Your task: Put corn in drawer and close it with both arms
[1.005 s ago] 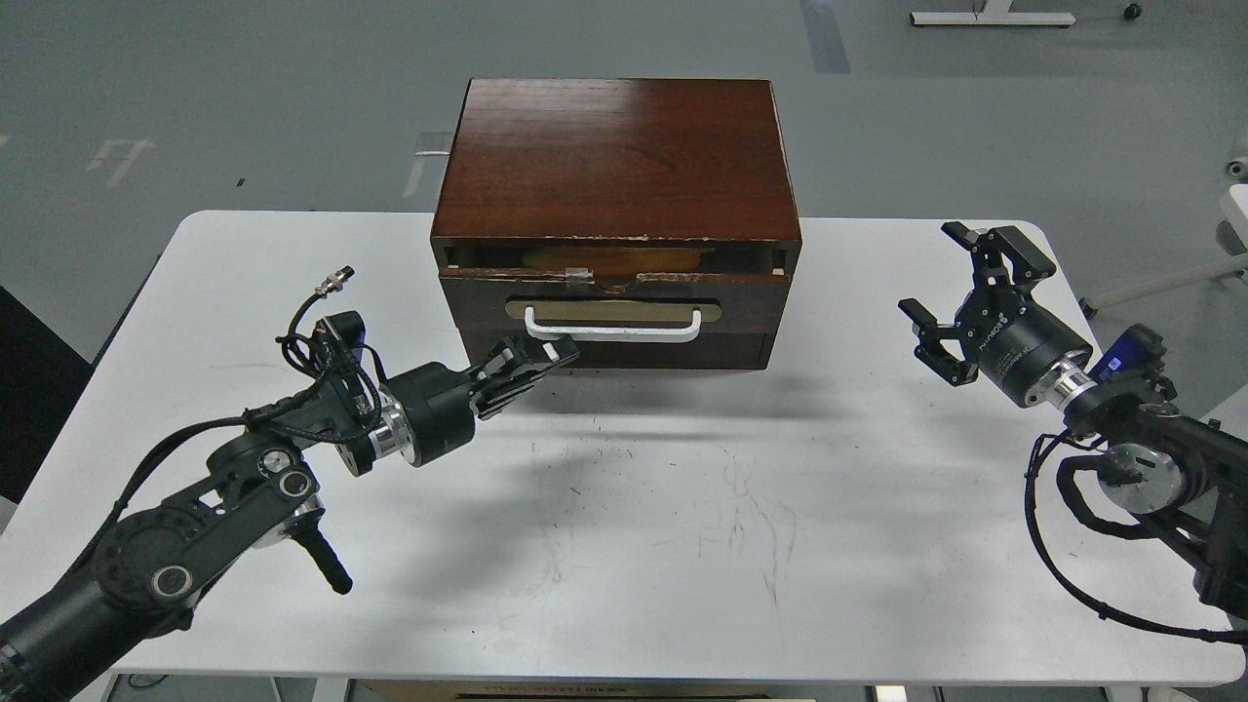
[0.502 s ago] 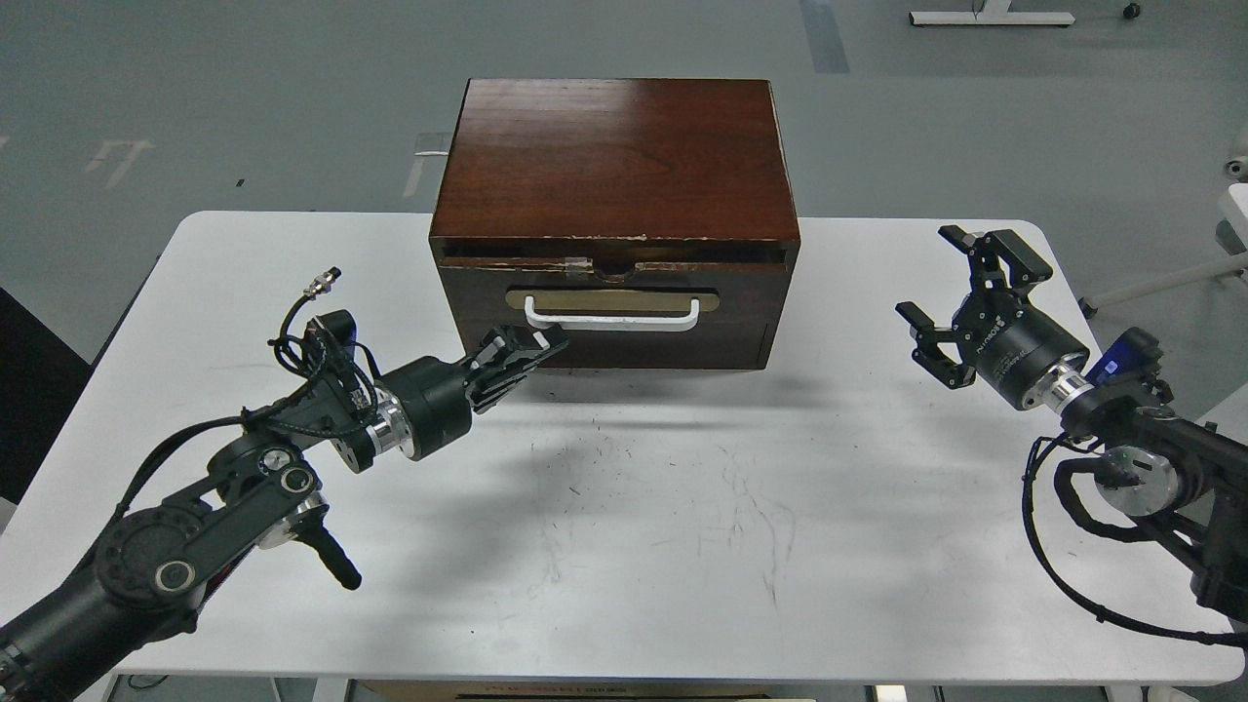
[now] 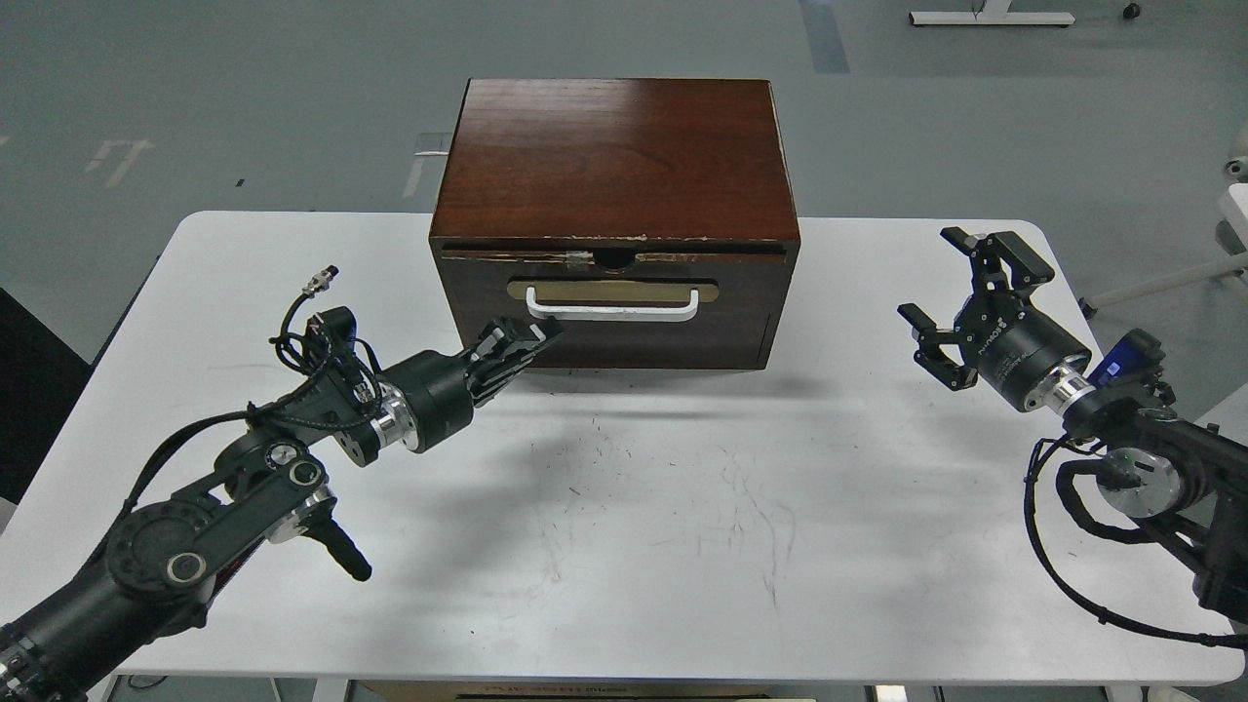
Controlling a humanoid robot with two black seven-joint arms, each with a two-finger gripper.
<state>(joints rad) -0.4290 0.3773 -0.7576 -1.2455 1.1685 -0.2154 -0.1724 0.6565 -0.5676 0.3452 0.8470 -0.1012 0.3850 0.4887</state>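
The drawer (image 3: 614, 310) sat all but flush in the dark wooden cabinet (image 3: 614, 156) at the centre of the frame, only a thin dark slit showing along its chipped top edge. No corn was on view anywhere on the white tabletop (image 3: 624, 546); I judged it was inside the drawer, though nothing of the inside could be seen.

The left gripper (image 3: 522, 341) reached in from the lower left, its fingers pinched together with nothing between them, tips against the drawer front just under the left end of the white handle (image 3: 612, 310). Over at the right edge of the frame the right gripper (image 3: 960, 292) hung well clear of the cabinet, fingers spread wide and empty.

By my reckoning the closing push was nearly done. To finish it well, the push should run straight toward the back of the cabinet; pressing only at the left corner could skew the drawer in its runners and jam it. A matching push from the right arm, under the handle's other end, would square it up. Easy pressure, too, since the cabinet only rested on the tabletop and could slide backward.
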